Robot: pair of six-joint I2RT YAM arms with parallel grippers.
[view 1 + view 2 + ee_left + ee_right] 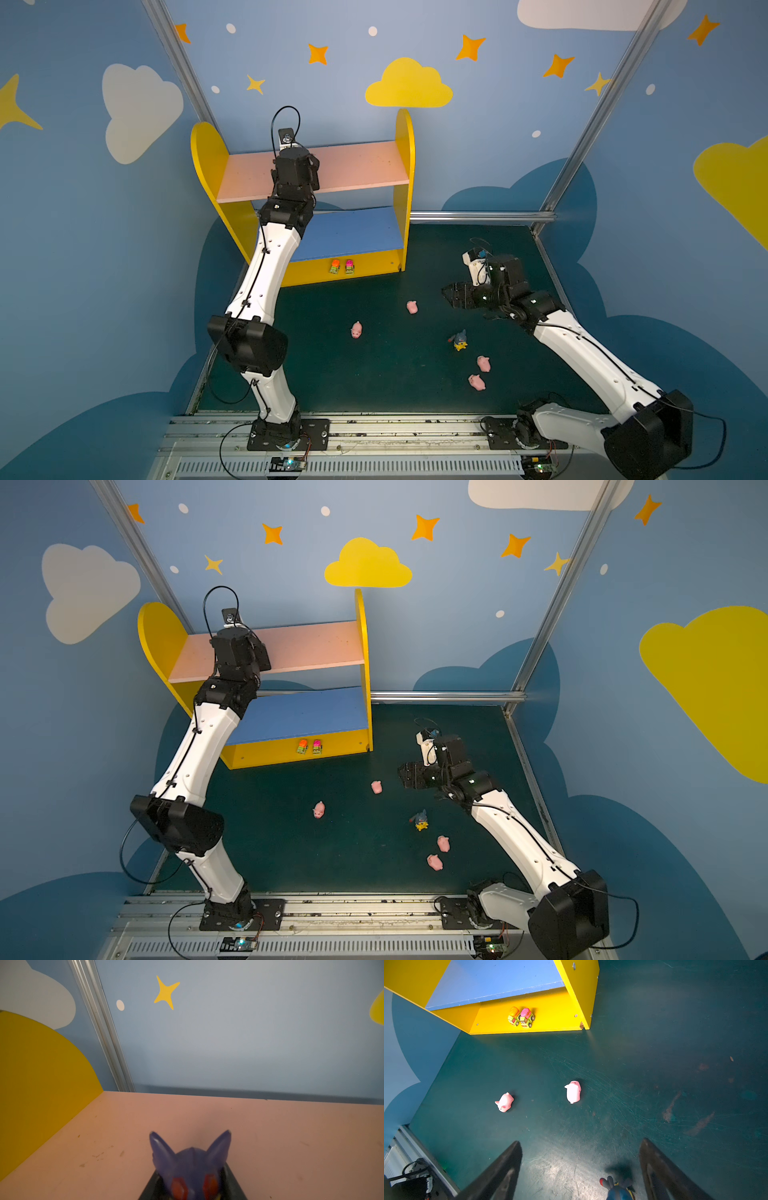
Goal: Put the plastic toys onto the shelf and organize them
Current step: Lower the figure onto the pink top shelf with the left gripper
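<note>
Top views, both. Shelf (208, 162): stands at the far left of the table (436, 257), against the wall. It has a pink upper board (357, 166), a blue lower board (353, 232) and a yellow base (374, 268). Orange-topped car (335, 266) and pink-topped car (349, 266): side by side on the yellow base. My left arm (270, 266): reaches up over the pink upper board, and its wrist hides the tool from here. My right tool (451, 295): low over the table, right of the shelf, pointing left. Loose on the table: far pig (412, 307), left pig (356, 330), blue-hooded figurine (460, 340), near pig (483, 363) and nearest pig (476, 382), the last two just beside each other.

Left wrist. My left tool (191, 1175): pinching a purple-hooded figurine (190, 1165), eared, red-eyed, blurred. It sits over the pink upper board near the yellow side panel (41, 1084). I cannot tell whether it touches the board.

Right wrist. My right tool's fingers (508, 1163): spread wide, holding nothing. The blue-hooded figurine shows on the table between them. Beyond lie the far pig and the left pig, well apart, and both cars sit on the base under the blue board.
</note>
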